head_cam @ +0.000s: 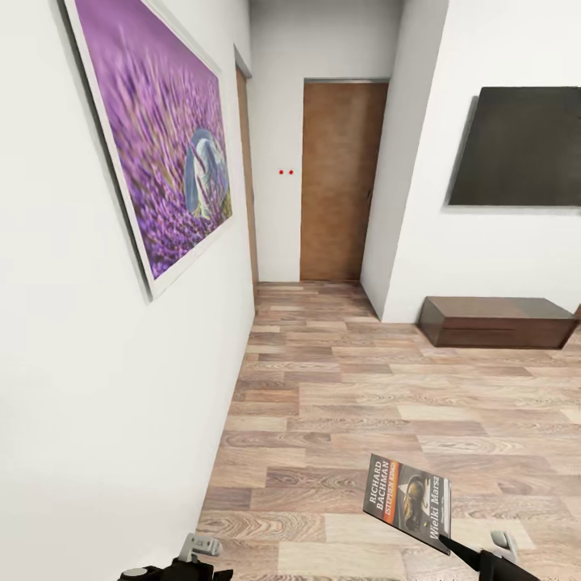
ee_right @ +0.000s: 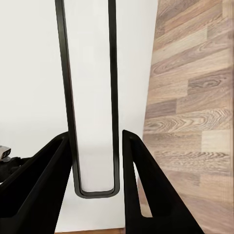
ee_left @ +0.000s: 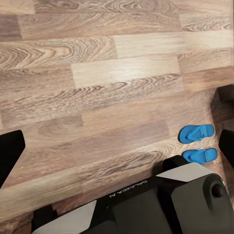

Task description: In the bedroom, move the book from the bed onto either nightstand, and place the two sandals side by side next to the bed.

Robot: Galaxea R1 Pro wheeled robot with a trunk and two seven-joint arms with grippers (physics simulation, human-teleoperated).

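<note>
My right gripper (head_cam: 466,555), low at the right of the head view, is shut on the book (head_cam: 408,502) and holds it above the plank floor with its dark cover and orange band facing up. Along the right wrist view the book (ee_right: 92,97) shows edge-on, pinched between the two black fingers (ee_right: 146,190). The left gripper (head_cam: 192,558) sits low at the left; its fingers (ee_left: 9,153) stand wide apart and open with nothing between them. Two bright blue sandals (ee_left: 196,133) (ee_left: 200,155) lie side by side on the floor next to my base (ee_left: 146,204).
A white wall with a purple painting (head_cam: 161,137) runs close along the left. Ahead is a brown door (head_cam: 340,177). On the right hang a dark panel (head_cam: 520,145) and below it stands a long low brown cabinet (head_cam: 496,321). Plank floor (head_cam: 363,387) lies between.
</note>
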